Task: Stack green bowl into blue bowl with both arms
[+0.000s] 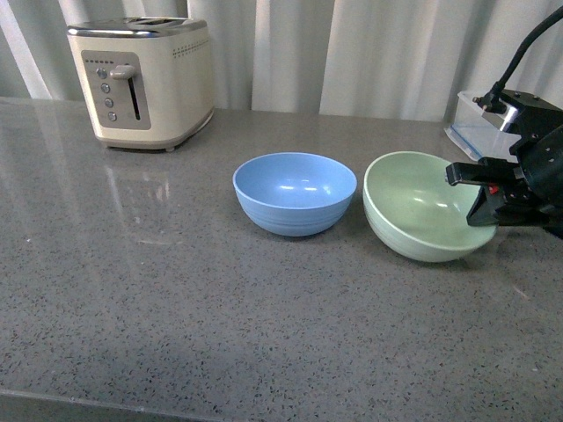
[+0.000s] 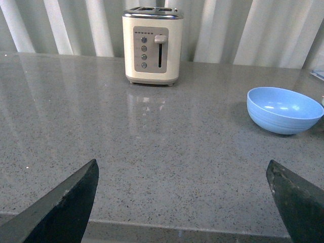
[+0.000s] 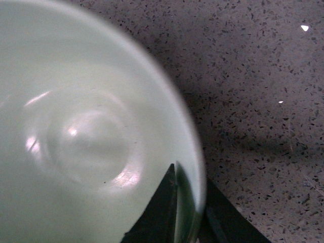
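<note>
**Green bowl pinched by one rim, blue bowl waiting alongside**

The countertop [image 1: 176, 316] is grey speckled stone, polished enough to mirror what stands on it. It looks slick, so a nudged bowl would probably slide rather than stay put.

The toaster [image 1: 141, 83], a cream, round-cornered box with a metal top, stands well behind the blue bowl, off to its left, and is unlikely to interfere.

The blue bowl [image 1: 295, 189] sits upright and empty, matte sky-blue with faint ridges around its outside. If the green bowl arrives off-centre and knocks its rim, the blue bowl could skate or tip.

The green bowl [image 1: 409, 207], the same shape in pale mint, is just beside the blue bowl on its right, not touching. It looks tilted, its left edge raised.

A clear container [image 1: 471, 127] sits behind and right of the blue bowl, partly hidden by the arm.

The right gripper [image 1: 475, 195] straddles the green rim, one finger inside and one outside, closed onto the thin wall. Such a narrow one-sided pinch on smooth plastic could let the bowl swing or slip.

The left gripper [image 2: 181, 164] hangs spread wide and empty, well to the blue bowl's left, nearer the robot. It is too far away to steady the blue bowl as things stand.
</note>
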Controlling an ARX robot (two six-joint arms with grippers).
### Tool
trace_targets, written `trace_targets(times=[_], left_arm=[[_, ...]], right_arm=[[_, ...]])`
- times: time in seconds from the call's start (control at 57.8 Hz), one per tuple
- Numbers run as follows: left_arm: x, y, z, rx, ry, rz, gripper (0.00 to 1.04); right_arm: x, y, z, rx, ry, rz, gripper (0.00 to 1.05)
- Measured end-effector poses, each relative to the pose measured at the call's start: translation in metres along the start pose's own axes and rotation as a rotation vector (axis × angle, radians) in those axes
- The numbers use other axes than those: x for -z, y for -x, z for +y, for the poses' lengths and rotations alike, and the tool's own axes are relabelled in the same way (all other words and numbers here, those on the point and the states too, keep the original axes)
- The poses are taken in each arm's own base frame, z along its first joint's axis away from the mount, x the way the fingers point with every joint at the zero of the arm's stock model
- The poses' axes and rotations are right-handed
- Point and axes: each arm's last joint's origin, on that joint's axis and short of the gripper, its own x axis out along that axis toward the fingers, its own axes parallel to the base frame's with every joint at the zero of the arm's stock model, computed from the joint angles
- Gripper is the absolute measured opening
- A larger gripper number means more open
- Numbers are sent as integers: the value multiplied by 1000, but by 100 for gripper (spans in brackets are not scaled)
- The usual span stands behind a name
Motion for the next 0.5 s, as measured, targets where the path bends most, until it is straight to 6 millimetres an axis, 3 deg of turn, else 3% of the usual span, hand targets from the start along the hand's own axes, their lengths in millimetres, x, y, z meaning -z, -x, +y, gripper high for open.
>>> trace_targets(times=[0.069, 0.329, 0.502], left_arm=[[0, 0, 0, 0, 0, 0, 98], [0, 0, 0, 0, 0, 0, 98], [0, 0, 0, 0, 0, 0, 98]], right_arm=[[-2, 4, -3, -13, -11, -13, 1], [-18, 23, -6, -1, 24, -59, 1], [-44, 45, 14, -78, 66, -121, 1]])
